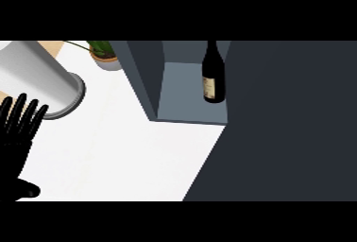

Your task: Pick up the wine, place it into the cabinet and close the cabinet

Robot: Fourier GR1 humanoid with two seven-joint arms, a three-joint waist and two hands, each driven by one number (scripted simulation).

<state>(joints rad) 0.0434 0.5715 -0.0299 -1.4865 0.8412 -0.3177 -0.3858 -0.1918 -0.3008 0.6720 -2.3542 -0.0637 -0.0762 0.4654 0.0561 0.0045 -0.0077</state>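
One wine bottle [213,71] stands upright inside the open cabinet [191,113], near its front edge at the right — glass, likely heavy, smooth and breakable, best gripped round the body below the neck. Left hand [17,137] rests at the counter's [125,151] left edge, fingers straight, holding nothing — right hand unseen.

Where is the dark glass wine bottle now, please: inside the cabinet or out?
Inside: the dark glass wine bottle stands upright on the grey cabinet floor, with no hand on it.
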